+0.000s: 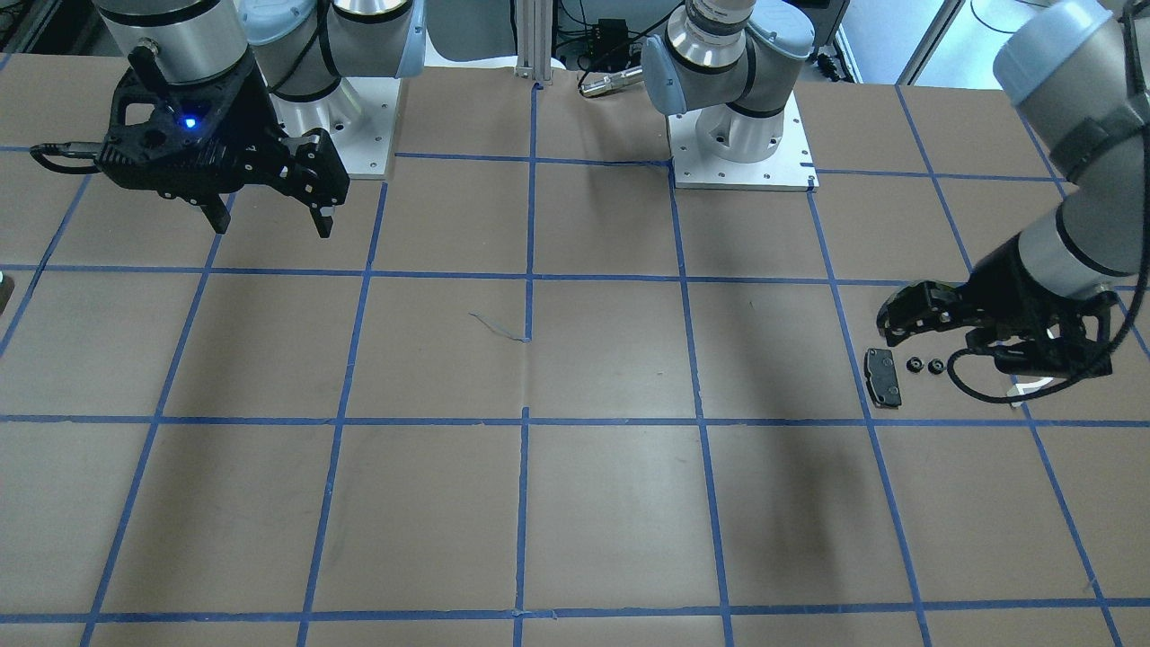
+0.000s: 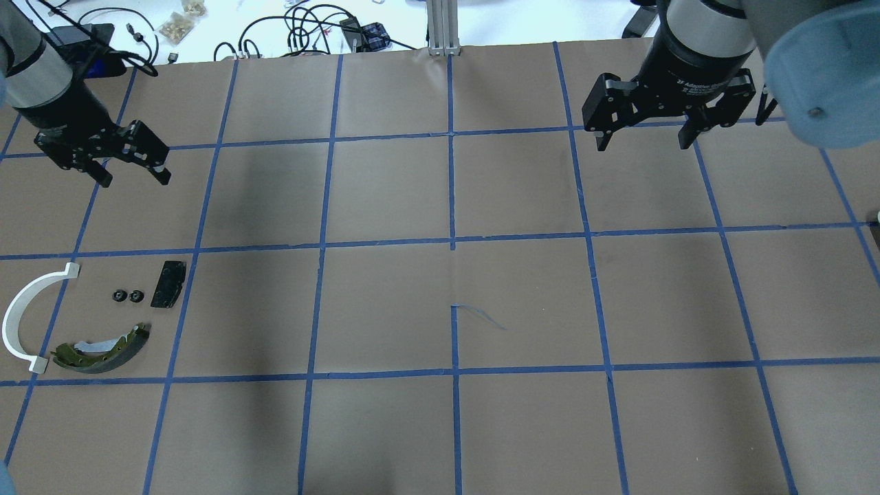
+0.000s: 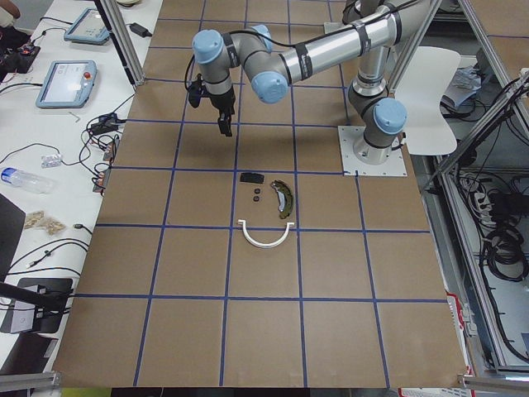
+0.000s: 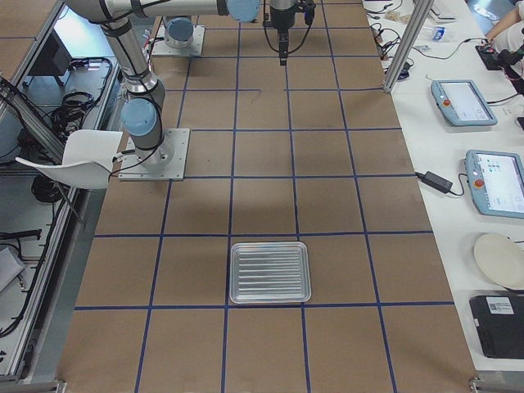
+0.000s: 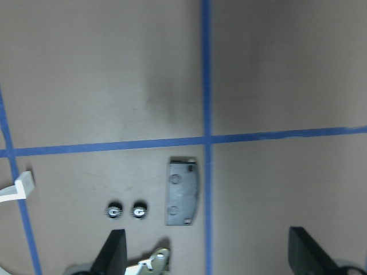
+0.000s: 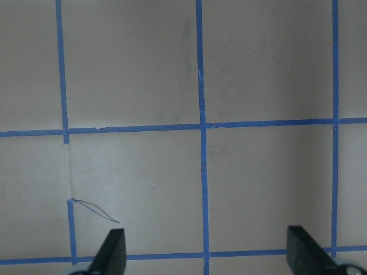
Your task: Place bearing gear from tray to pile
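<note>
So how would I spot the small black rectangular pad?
On the brown paper table with its blue tape grid, find the long white plastic arc at one end. Toward the table's middle from it come two tiny black round gears, then the small black rectangular pad beside a tape line. It alone is a flat slab; its neighbours are round or curved.

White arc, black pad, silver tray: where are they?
white arc (image 2: 9, 320), overhead view, middle of curve.
black pad (image 2: 168, 284), overhead view, flat centre.
silver tray (image 4: 270, 300), exterior right view, near rim.

Left wrist view crops the white arc (image 5: 20, 186).
</note>
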{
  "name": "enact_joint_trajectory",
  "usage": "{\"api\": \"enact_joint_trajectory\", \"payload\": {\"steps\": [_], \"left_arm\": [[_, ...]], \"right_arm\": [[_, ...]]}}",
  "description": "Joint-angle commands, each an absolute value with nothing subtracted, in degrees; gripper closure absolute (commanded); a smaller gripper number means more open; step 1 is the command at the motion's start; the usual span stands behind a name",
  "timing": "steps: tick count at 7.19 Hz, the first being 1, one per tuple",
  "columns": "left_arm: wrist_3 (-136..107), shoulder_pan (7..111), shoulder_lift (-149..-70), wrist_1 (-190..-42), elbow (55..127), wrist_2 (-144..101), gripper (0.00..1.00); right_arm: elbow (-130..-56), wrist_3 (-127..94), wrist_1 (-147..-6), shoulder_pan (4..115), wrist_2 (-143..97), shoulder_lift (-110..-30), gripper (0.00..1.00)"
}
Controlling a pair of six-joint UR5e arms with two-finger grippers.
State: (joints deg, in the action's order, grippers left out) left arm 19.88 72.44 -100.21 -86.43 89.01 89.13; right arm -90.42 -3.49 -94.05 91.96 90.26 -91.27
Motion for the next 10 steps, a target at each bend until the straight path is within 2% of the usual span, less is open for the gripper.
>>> {"api": "enact_joint_trajectory", "payload": {"steps": [1,4,10], "left_arm": [[14.9,81.2,-95.9,-87.6,89.3,88.3,0.0],[11.1,91.2,-94.6,-87.9,90.3,88.3,0.0],[14.1,88.1,-92.9,-92.6,90.7,89.2,0.0]], "right_arm": [[-90.4,-3.4,-94.0,92.0,90.3,-91.2,0.0],[-90.4,-3.5,-94.0,92.0,90.3,-91.2,0.0],[-90.4,-3.3,-94.1,92.0,90.3,-91.1,0.0]]}}
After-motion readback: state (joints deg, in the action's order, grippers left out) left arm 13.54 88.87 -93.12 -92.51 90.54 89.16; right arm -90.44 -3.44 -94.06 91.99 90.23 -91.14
